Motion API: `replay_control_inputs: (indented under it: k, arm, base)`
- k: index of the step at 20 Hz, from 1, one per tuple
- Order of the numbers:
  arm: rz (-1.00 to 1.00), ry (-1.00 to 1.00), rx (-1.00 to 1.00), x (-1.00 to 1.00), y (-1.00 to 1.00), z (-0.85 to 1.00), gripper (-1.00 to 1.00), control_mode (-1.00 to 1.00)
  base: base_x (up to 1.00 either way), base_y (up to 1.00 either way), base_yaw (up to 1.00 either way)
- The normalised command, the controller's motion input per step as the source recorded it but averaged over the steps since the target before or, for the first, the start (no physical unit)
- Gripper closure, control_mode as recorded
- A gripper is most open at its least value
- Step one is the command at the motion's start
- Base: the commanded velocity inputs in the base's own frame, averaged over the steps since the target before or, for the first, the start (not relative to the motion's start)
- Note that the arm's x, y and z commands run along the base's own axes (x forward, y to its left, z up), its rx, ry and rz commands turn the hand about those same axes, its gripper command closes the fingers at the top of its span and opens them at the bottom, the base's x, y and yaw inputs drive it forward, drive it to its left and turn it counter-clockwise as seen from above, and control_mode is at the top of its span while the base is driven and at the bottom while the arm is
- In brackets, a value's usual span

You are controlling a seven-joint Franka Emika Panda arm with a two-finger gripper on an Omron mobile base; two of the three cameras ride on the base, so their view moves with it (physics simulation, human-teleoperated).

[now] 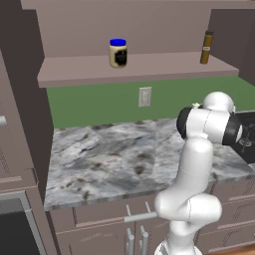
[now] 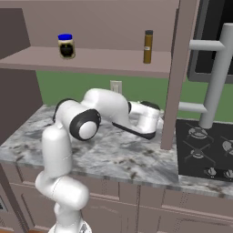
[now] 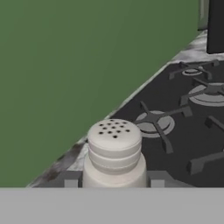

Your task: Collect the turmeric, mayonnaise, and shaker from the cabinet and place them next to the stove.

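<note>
Nearest to us, in the hand view, the shaker [image 3: 114, 153] sits upright between the two grey fingertips [image 3: 70, 179] of the pincer [image 3: 114, 181], which stands narrow and closed on the shaker's lower body; we judge this low grip keeps the perforated top clear and the item vertical for setting down. Just beyond it lies the stove [image 3: 183, 131], its nearest burner grate beside the shaker, so we read the hand as hovering at the strip of marbled desk [image 3: 65, 159] between cooktop and green wall, the spot the task names.

In the right base view the arm reaches low and forward over the desk [image 2: 113, 154], its wrist ending near the cabinet's side panel at the stove's [image 2: 205, 145] edge; whether the shaker touches the surface we cannot tell.

Farther back and higher, the cabinet [image 1: 139, 69] shelf carries the mayonnaise [image 1: 118, 53] towards its left and the turmeric [image 1: 206, 48] at its right end, well apart, both upright and not yet collected. We judge the task about one third along.
</note>
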Motion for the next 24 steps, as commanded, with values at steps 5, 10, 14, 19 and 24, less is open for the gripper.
replay_control_inputs:
  k: [5, 10, 14, 19, 24]
  arm:
    - [0.05, -0.05, -0.19, -0.49, 0.04, -0.53, 1.0, -1.0]
    - [0.03, -0.08, -0.21, -0.76, 0.05, -0.55, 1.0, -1.0]
    - [0.05, -0.08, -0.18, -0.63, 0.16, -0.55, 1.0, -1.0]
    - [0.06, -0.04, -0.11, -0.51, 0.16, -0.51, 1.0, -1.0]
    - [0.08, -0.01, -0.04, -0.42, 0.15, -0.48, 1.0, -1.0]
  base:
    - [0.0, 0.0, 0.0]
    - [0.0, 0.0, 0.0]
    - [0.0, 0.0, 0.0]
    - [0.0, 0.0, 0.0]
    - [0.0, 0.0, 0.0]
